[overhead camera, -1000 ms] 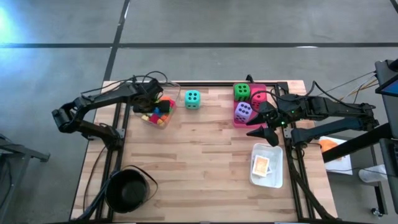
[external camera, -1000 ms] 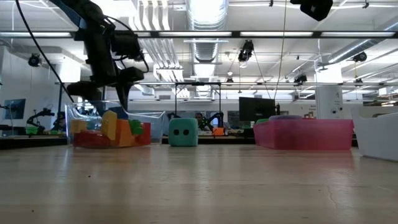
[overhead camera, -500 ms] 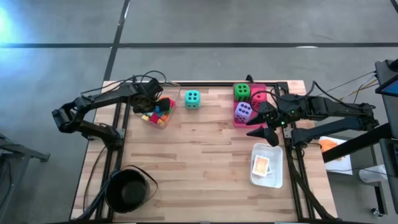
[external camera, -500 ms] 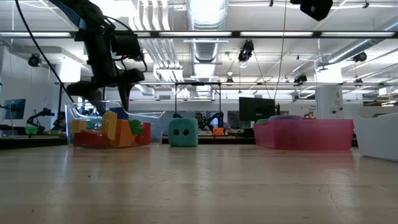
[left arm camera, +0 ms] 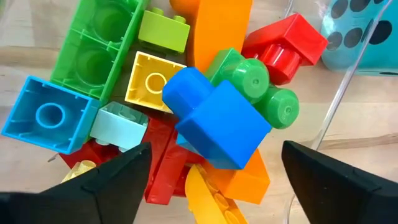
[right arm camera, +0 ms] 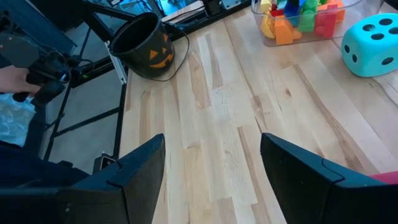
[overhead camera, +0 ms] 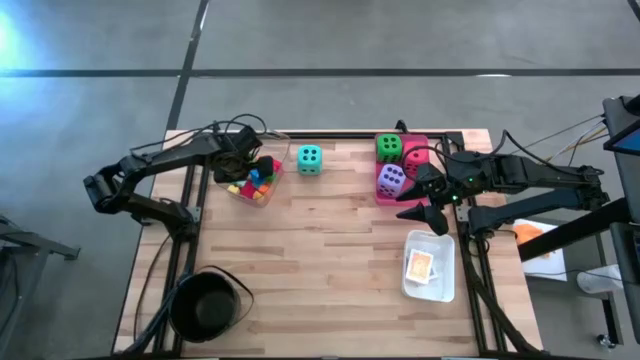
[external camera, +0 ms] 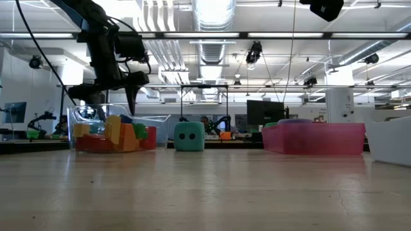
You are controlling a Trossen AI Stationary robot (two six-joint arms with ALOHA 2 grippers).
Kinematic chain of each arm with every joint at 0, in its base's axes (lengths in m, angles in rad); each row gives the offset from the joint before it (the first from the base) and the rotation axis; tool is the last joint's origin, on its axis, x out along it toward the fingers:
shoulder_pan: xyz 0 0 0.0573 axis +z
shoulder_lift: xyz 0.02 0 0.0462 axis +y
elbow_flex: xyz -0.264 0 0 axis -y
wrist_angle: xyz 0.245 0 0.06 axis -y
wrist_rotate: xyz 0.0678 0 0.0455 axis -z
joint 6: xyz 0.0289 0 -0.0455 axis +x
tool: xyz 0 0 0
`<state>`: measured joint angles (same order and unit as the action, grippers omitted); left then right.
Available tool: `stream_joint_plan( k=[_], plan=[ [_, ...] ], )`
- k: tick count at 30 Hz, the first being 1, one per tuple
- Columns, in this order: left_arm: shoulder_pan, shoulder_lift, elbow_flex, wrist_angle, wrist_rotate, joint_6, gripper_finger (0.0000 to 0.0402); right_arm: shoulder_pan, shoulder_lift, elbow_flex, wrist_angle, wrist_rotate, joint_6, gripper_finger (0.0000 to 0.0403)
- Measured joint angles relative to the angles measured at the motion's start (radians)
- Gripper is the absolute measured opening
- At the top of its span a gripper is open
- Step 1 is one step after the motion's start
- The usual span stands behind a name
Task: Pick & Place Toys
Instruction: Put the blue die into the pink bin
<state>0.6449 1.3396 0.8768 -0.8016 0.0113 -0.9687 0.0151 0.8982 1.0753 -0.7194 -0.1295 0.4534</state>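
Observation:
My left gripper (overhead camera: pixel 255 165) hangs open over a clear tray (overhead camera: pixel 264 197) of multicoloured plastic blocks (overhead camera: pixel 250 184) at the far left. In the left wrist view its fingers stand on either side of a blue block (left arm camera: pixel 217 121), touching nothing that I can see. A teal die (overhead camera: pixel 309 159) rests on the table beside that tray. Green (overhead camera: pixel 388 148), purple (overhead camera: pixel 391 180) and pink-red (overhead camera: pixel 415 160) dice lie in a pink tray (overhead camera: pixel 421 139) at the far right. My right gripper (overhead camera: pixel 428 203) is open and empty just near of the pink tray.
A white tray (overhead camera: pixel 441 291) holding a picture card (overhead camera: pixel 421 265) stands at the near right. A round black pot (overhead camera: pixel 208 303) sits at the near left corner. Bare wood lies across the table's middle (overhead camera: pixel 320 250). A person's hand (right arm camera: pixel 12 78) shows beyond the table.
My left gripper has opened a little wider over the blocks in the clear tray; the finger on the teal die's side has swung outward. The right arm and the dice have kept still.

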Motion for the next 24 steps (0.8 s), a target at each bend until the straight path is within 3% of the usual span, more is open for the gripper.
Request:
stream_joint_plan(
  k=[11, 14, 24],
  plan=[
    [0.0, 0.0, 0.0, 0.002, 0.002, 0.029, 0.0324, 0.0, 0.0, 0.0, 0.0, 0.0, 0.0, 0.0256],
    [0.0, -0.001, 0.0, 0.02, 0.053, 0.035, 0.0323, 0.0, 0.0, 0.0, 0.0, 0.0, 0.0, 0.0256],
    [-0.002, -0.001, 0.067, 0.055, 0.113, 0.218, 0.0323, 0.0, 0.0, 0.0, 0.0, 0.0, 0.0, 0.0256]
  ],
)
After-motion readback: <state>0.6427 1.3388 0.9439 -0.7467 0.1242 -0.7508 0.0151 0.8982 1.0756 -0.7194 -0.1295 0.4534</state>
